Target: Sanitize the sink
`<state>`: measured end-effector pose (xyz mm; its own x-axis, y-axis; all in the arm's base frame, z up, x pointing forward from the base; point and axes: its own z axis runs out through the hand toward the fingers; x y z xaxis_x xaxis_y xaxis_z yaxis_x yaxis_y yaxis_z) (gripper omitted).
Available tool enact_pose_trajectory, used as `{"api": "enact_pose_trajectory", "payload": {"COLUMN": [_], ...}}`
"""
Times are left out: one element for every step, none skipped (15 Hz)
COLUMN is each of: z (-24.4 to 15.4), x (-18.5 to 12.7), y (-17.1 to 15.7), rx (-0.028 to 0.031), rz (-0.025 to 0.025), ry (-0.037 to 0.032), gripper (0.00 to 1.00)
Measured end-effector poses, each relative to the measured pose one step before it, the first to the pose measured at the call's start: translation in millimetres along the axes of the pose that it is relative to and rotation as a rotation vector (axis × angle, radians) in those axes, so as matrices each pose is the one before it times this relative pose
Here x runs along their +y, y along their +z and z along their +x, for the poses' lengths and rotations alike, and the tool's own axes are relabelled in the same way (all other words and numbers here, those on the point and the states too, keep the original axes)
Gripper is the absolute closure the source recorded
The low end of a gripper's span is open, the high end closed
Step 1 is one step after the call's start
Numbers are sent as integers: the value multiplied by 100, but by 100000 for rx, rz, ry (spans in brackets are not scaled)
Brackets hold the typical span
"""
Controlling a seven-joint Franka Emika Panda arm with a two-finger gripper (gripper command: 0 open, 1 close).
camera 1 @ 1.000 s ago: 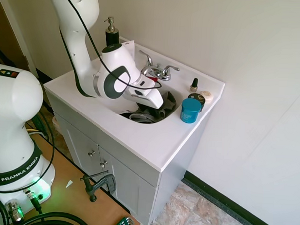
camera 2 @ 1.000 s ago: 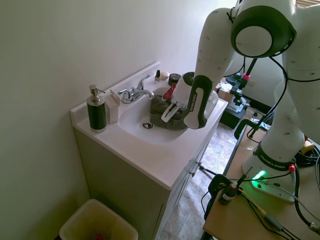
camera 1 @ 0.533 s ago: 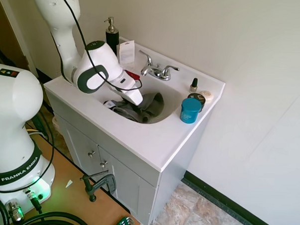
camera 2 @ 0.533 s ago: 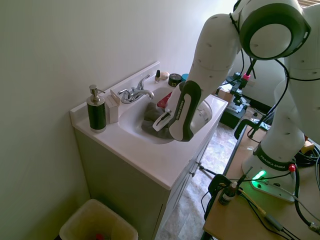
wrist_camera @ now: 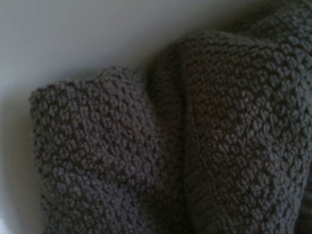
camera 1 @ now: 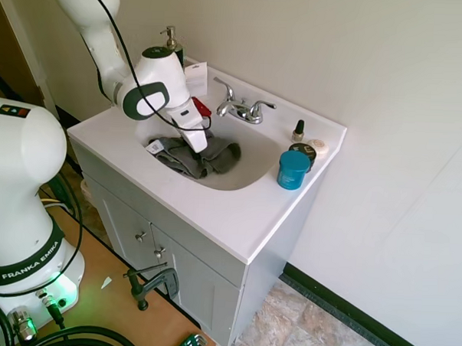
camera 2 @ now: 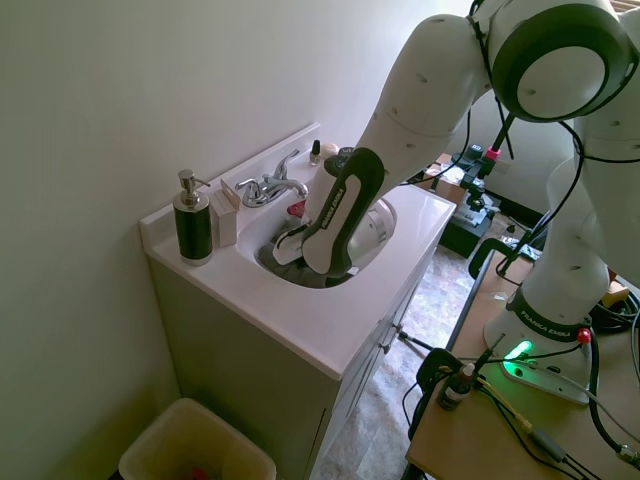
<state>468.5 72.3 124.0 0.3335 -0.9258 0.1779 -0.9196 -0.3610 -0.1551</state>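
Sink point(camera 1: 254, 170): one white oval basin set in a white vanity top, against the wall.
Faucet point(camera 1: 240, 108): one chrome two-handle tap at the far rim of the basin.
Cloth point(camera 1: 193, 157): one dark grey cloth, bunched against the basin's left wall as the first exterior view shows it; a small white tag shows at its left end. In the wrist view its nubby weave point(wrist_camera: 195, 146) fills most of the picture, folded, with white basin beside it.
Gripper point(camera 1: 198, 146): one, pointing down into the basin and pressed on the cloth. Its fingers are buried in the folds or hidden behind the wrist, so whether they pinch the cloth cannot be told.
Soap pump point(camera 2: 192, 222): one dark bottle with a metal pump head, on the far left corner of the top.
White card point(camera 1: 194, 79): one, standing just beside the pump.
Blue jar point(camera 1: 293, 169): one, on the top right of the basin, near the rim.
Dark-lidded jar point(camera 1: 302, 151): one, just behind the blue jar.
Small bottle point(camera 1: 299, 131): one, dark cap, near the far right corner.
Pale round piece point(camera 1: 318, 145): one, beside the small bottle.
Bin point(camera 2: 196, 445): one, on the floor beside the cabinet.
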Motion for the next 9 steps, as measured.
{"api": "enact_pose_trajectory", "payload": {"z": [-162, -96, -29, -42, -116, -183, -177, -135, -110], "x": [-527, -431, -297, -197, -159, -181, -184, -113, -41], "y": [-162, -164, -150, -186, -244, -304, -331, -359, -393], "rx": [-3035, -3089, -2896, -2945, -2720, -2719, -2584, -2826, -2930], "rz": [-264, 20, 82, 334, 544, 601, 637, 483, 623], "ry": [2719, 3152, 2663, 2380, 2187, 1790, 1529, 2457, 2371], "gripper": [100, 100, 100, 100, 100, 100, 100, 100, 100]}}
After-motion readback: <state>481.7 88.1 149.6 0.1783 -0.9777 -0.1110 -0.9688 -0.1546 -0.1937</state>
